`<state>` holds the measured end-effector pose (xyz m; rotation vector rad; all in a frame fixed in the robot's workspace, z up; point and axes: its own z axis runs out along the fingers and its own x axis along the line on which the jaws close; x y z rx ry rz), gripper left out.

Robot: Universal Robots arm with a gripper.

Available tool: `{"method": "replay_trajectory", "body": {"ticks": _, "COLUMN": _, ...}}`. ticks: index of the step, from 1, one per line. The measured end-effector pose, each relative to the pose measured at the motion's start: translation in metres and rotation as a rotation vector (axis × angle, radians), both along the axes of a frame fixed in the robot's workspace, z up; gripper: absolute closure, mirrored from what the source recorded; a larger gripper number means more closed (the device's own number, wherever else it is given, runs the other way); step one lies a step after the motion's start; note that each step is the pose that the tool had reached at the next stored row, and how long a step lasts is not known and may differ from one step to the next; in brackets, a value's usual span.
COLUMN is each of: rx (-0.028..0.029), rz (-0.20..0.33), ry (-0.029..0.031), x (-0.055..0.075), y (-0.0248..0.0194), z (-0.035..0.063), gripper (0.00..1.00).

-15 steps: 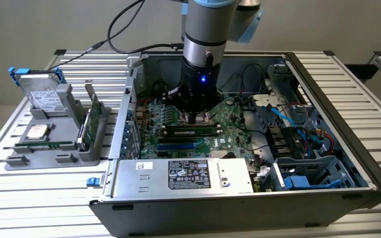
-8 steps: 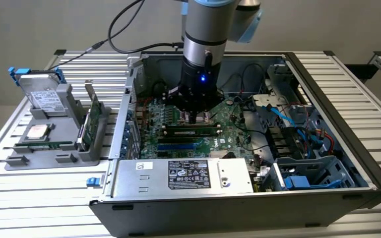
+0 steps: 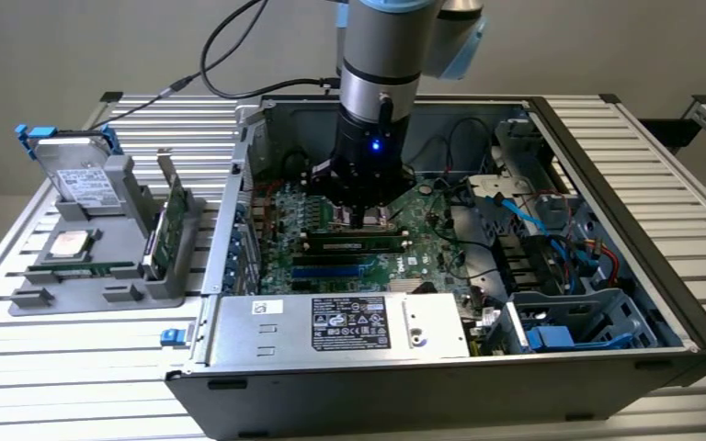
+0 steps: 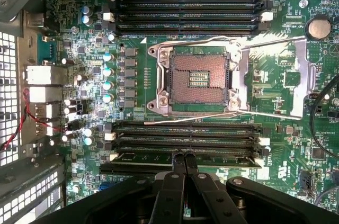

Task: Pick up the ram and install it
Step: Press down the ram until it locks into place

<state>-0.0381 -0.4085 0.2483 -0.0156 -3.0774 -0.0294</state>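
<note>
An open computer case (image 3: 598,303) is set on a slatted metal table (image 3: 34,358). Inside it, the ram (image 4: 185,159) is seated in a motherboard (image 4: 296,128) slot beside the empty processor socket (image 4: 198,78). The gripper (image 4: 184,156) is held closed, fingertips together, just above the ram's top edge. A grey parts tray (image 3: 96,294) is placed beside the case.

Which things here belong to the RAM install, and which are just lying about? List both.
Belong to the job:
- the ram, lying in a memory slot
- the gripper, fingers together just above the ram
- the motherboard

Just lying about:
- hard drive on the grey holder
- processor chip
- green card with bracket
- power supply
</note>
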Motion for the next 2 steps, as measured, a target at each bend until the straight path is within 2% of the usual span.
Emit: {"method": "replay_trajectory", "body": {"ticks": 2, "rx": 0.0000, "rz": 0.000, "ry": 0.0000, "x": 0.0000, "y": 0.0000, "z": 0.0000, "gripper": 0.90}}
